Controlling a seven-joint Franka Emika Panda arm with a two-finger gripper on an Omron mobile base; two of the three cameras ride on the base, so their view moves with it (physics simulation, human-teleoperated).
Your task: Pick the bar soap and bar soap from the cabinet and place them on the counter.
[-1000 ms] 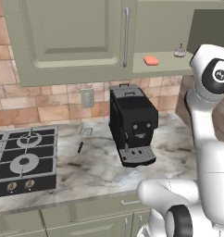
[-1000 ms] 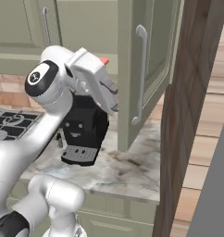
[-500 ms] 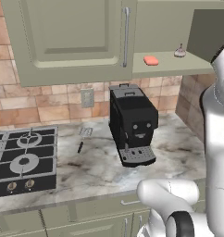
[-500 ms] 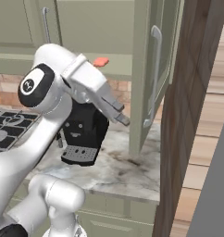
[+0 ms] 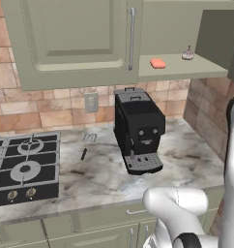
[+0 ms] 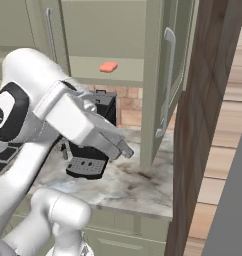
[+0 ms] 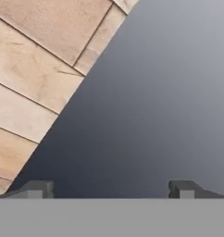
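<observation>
On the open shelf of the sage-green cabinet (image 5: 80,43), we locate one coral-red bar soap (image 5: 157,63), lying flat near the front edge. We see the same bar from the right base view, to the left of the cabinet's open right door (image 6: 168,80). A small pale knob-topped item (image 5: 188,54) stands farther right on that shelf, well apart from the bar. We cannot locate the second bar. Below, on the marbled table (image 5: 191,157), a black coffee machine (image 5: 138,128) stands beside the gas hob (image 5: 24,164). We find the fingers (image 7: 40,189) spread wide and holding nothing, facing a plain grey surface and pale wood planks, well away from the shelf.
</observation>
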